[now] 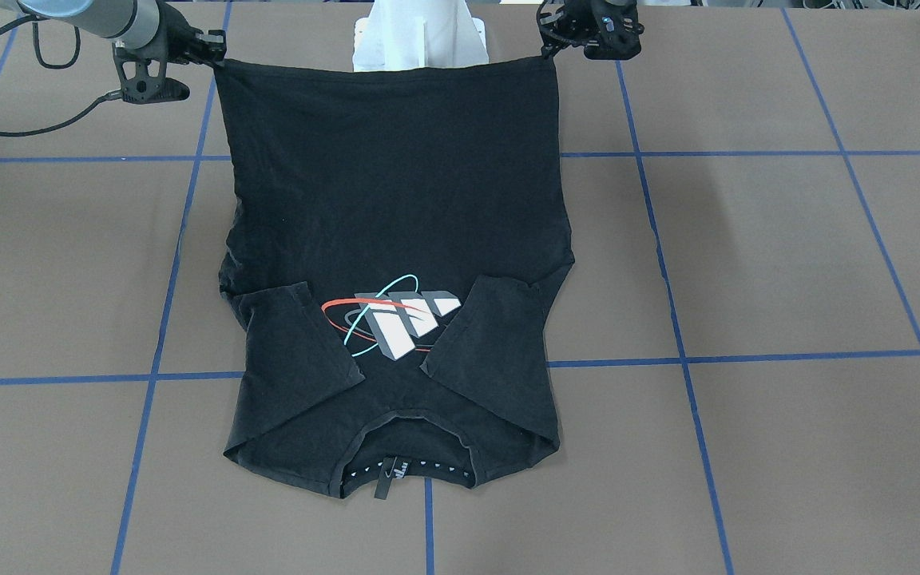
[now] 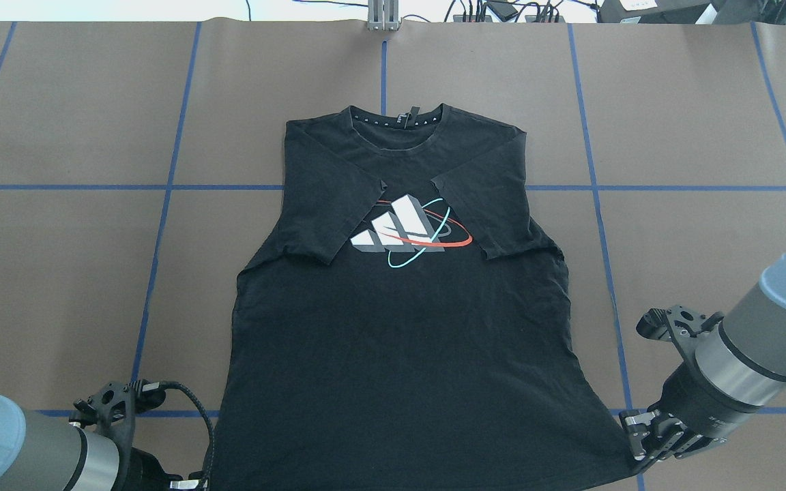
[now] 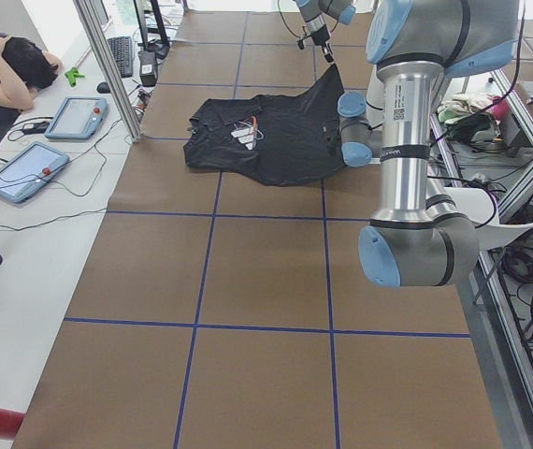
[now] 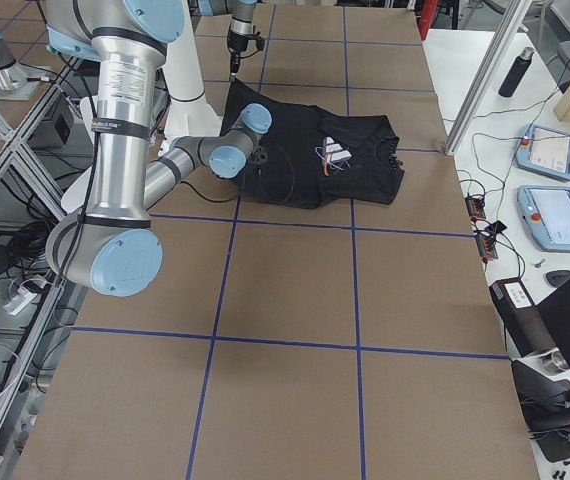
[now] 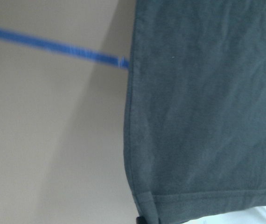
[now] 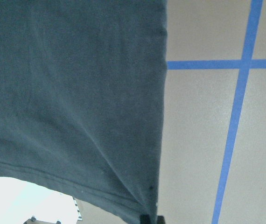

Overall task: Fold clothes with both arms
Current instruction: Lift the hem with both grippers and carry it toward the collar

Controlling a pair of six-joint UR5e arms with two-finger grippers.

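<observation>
Two grippers are closed on the T-shirt [image 1: 388, 200]: the left gripper [image 1: 548, 48] pinches one corner of the hem [image 1: 388, 70] and the right gripper [image 1: 219, 56] the other, holding this edge stretched and raised above the table [image 1: 787, 255] near the robot. The rest lies flat, logo [image 1: 400, 319] up, sleeves [image 1: 300, 343] folded inward, collar [image 1: 408, 471] far away. It seems the bottom-to-top fold is in hand; next, both grippers should carry the hem evenly toward the collar.
</observation>
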